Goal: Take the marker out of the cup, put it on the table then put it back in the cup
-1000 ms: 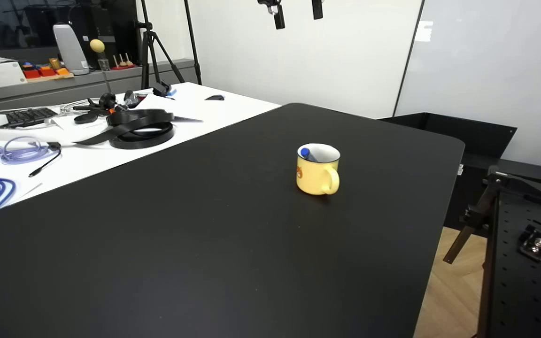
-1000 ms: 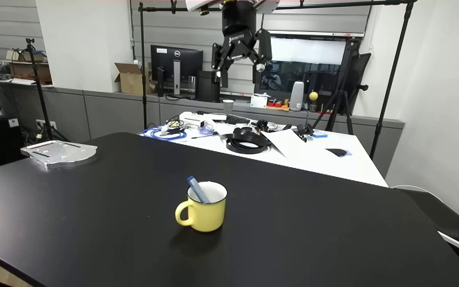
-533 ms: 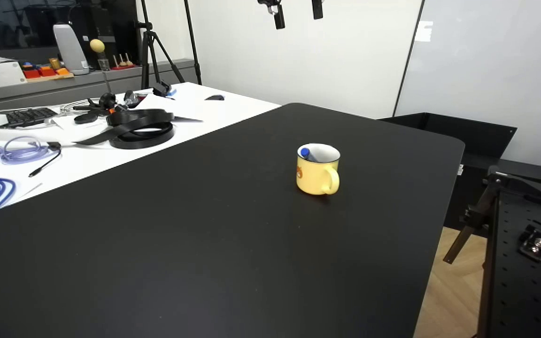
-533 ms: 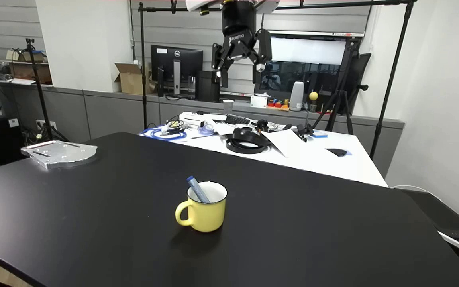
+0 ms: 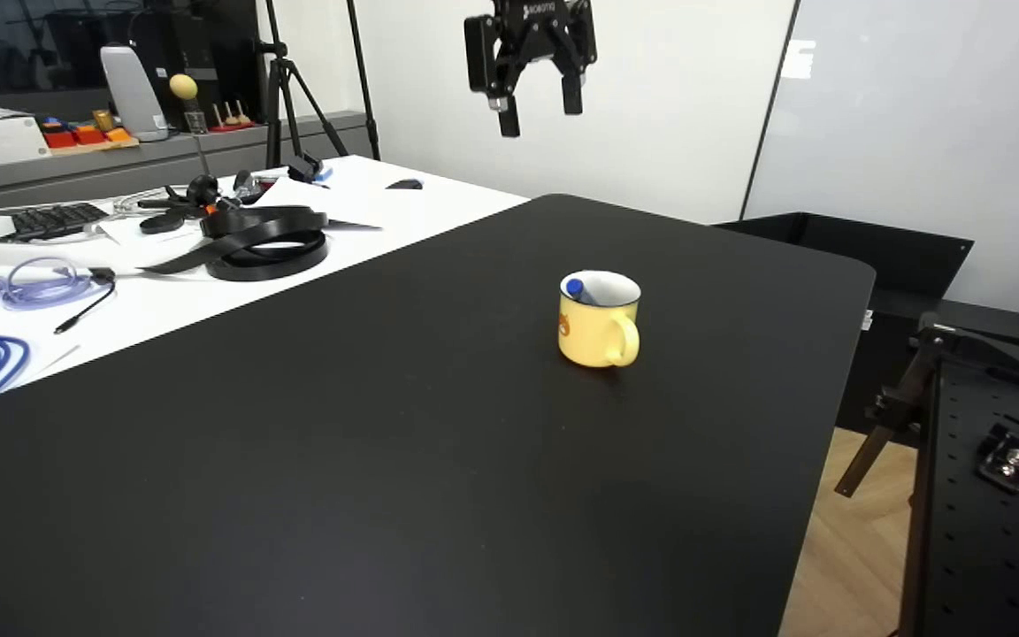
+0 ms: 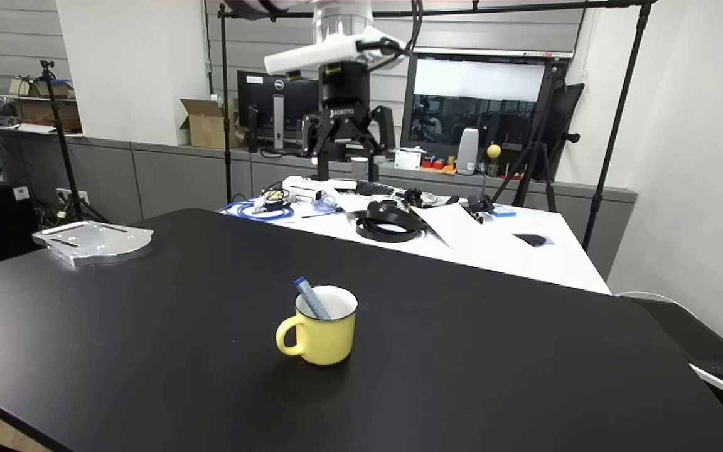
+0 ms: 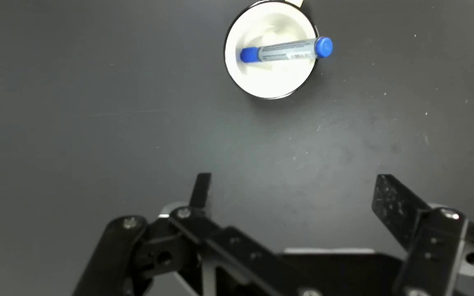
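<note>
The yellow cup [image 5: 596,338] stands upright on the black table [image 5: 368,460]; it also shows in an exterior view [image 6: 327,342], handle on the left there. The marker [image 6: 312,299] leans inside the cup, its blue end above the rim; its other blue end rests inside. In the wrist view the marker [image 7: 288,50] lies across the white inside of the cup [image 7: 274,84], at the top of the picture. My gripper [image 7: 294,176] is open and empty, high above the table and away from the cup. It shows in both exterior views [image 5: 541,113] [image 6: 348,172].
A white table [image 6: 499,251] with cables and a coiled black strap [image 6: 386,223] adjoins the black table. A silver metal plate [image 6: 95,243] lies at the black table's far left corner. A black perforated surface [image 5: 996,513] stands beside the table.
My gripper has come down, and in an exterior view it has shifted left. It stays open. The cup and the marker have not moved.
</note>
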You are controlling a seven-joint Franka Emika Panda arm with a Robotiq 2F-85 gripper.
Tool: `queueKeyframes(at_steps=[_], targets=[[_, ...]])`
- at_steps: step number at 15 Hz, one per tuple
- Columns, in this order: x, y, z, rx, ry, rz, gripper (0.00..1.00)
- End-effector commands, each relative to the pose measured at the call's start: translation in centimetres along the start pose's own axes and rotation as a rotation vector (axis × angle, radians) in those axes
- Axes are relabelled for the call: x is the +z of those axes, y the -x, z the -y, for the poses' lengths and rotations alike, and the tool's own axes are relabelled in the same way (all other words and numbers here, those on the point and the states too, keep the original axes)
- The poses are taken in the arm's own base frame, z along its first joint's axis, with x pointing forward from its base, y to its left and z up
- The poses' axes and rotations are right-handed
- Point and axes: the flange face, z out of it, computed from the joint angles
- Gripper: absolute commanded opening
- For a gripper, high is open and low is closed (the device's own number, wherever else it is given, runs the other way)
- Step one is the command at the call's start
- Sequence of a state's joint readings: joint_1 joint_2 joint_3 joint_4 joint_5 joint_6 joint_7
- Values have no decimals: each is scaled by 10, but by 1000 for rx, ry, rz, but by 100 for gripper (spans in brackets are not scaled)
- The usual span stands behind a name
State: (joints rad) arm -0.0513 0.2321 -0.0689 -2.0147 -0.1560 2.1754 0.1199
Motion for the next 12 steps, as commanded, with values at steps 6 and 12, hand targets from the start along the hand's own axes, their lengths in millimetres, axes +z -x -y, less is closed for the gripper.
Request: queueKeyframes(at_steps=[6, 12], targets=[[65, 45, 35, -190, -18, -28, 100], [78, 54, 39, -252, 4, -18, 100]])
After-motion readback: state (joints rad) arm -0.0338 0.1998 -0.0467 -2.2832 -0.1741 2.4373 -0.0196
